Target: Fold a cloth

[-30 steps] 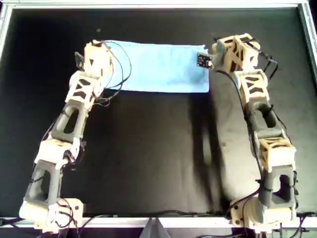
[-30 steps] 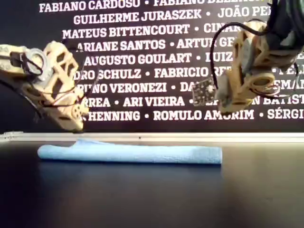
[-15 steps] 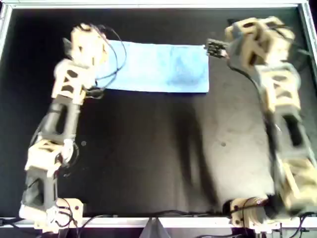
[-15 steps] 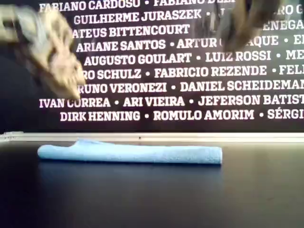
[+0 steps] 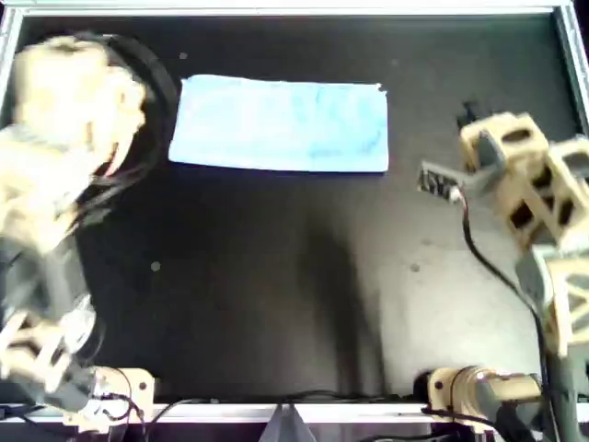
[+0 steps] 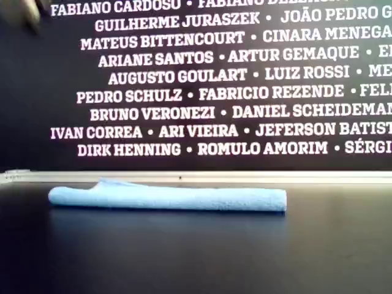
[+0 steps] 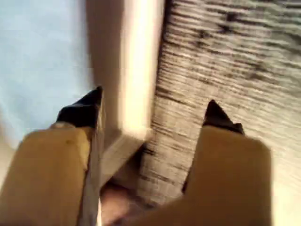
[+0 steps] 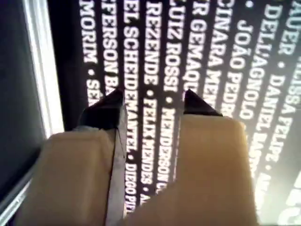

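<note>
The cloth (image 5: pixel 281 124) lies folded into a flat strip on the black table (image 5: pixel 276 276), near the wall of names (image 6: pixel 245 73). Both grippers are well apart from the cloth. The left gripper (image 7: pixel 153 113) has its jaws spread wide on nothing, and the right gripper (image 8: pixel 151 106) is parted and empty too.

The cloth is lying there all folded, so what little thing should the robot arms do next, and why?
Probably just settle back and stop. The cloth lies flat as a folded strip, nothing touching it. The left gripper and right gripper are both open, empty and clear of it. A second fold would mean reaching back in.
</note>
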